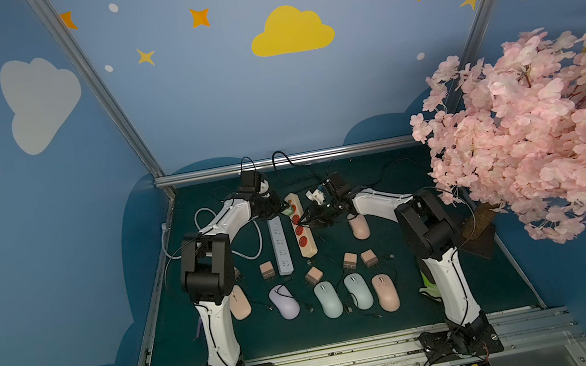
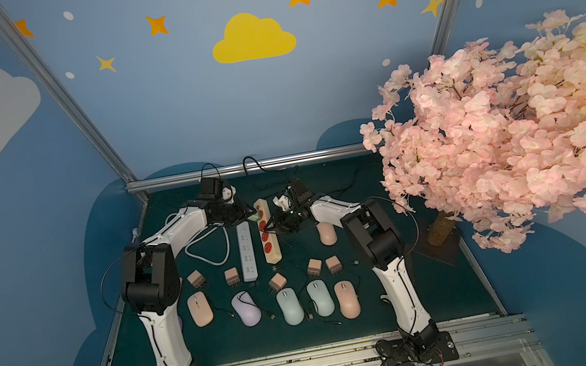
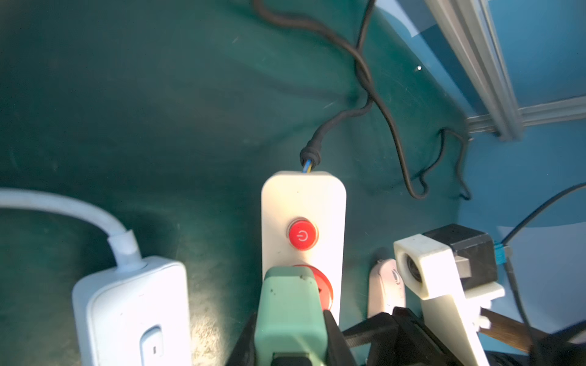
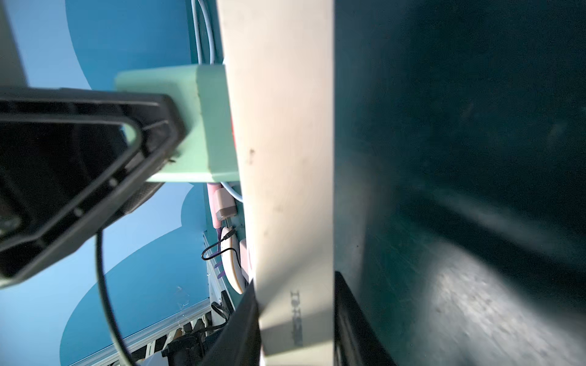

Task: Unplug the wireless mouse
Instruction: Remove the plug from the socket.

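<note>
Mint-green charger (image 3: 291, 310) sits plugged into the cream power strip (image 3: 302, 196), in the red socket just beside its round red switch (image 3: 302, 235). My left jaws are clenched on the charger; my right jaws grip the strip's top and bottom faces, holding it off the desk (image 3: 158, 111). A pink mouse (image 1: 359, 226) lies near the strip.
</note>
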Tool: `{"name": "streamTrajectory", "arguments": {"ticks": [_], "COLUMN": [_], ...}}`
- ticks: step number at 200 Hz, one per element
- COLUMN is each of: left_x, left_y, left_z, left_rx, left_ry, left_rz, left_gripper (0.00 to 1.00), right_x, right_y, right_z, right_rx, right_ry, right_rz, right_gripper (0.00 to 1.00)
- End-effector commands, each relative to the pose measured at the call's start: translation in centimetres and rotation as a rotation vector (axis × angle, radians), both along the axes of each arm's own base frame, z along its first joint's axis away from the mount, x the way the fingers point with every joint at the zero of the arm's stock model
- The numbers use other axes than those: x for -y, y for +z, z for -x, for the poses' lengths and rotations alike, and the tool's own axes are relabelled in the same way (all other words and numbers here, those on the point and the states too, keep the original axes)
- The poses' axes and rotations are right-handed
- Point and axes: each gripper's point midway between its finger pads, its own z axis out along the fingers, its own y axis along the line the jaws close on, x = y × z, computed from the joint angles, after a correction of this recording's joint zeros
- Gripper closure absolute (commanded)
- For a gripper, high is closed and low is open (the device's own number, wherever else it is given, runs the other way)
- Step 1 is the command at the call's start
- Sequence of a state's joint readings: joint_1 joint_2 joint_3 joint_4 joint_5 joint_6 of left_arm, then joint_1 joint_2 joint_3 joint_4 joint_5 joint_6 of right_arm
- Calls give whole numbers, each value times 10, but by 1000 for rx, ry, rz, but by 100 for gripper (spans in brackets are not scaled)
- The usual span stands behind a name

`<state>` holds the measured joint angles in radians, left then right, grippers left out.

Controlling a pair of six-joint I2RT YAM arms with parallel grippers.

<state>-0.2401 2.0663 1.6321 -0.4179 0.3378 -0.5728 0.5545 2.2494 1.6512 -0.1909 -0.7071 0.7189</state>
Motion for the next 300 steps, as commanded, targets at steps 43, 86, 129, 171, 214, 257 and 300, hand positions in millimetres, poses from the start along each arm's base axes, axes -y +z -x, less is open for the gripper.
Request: {"name": "streamTrajectory", "arguments": {"ticks": [43, 86, 129, 171, 214, 257, 300], "left_x": [-8, -10, -9, -4, -5, -8, -6], "left_y": [49, 57, 58, 60, 66, 67, 69], "left_z": [-14, -5, -5, -13, -3, -12, 0], "left_rx": [64, 132, 104, 109, 143, 85, 177], "left_ry": [59, -5, 16, 33, -18, 82, -11], "left_rz": [366, 5, 151, 285, -4, 349, -144], "left_gripper": [96, 96, 96, 96, 96, 96, 96], "right_x": [17, 17, 14, 16, 18, 18, 21], "right_y": [-4, -1, 2, 6, 7, 10, 12], "right_z": [-7, -6, -6, -6, -5, -6, -6], "right_rx": [-15, -2, 1, 18, 28, 38, 56], "right_ry": [-69, -67, -61, -59, -59, -68, -65], "right_rz": [71, 91, 76, 90, 112, 99, 120], "right_gripper": [100, 100, 100, 100, 100, 100, 100]}}
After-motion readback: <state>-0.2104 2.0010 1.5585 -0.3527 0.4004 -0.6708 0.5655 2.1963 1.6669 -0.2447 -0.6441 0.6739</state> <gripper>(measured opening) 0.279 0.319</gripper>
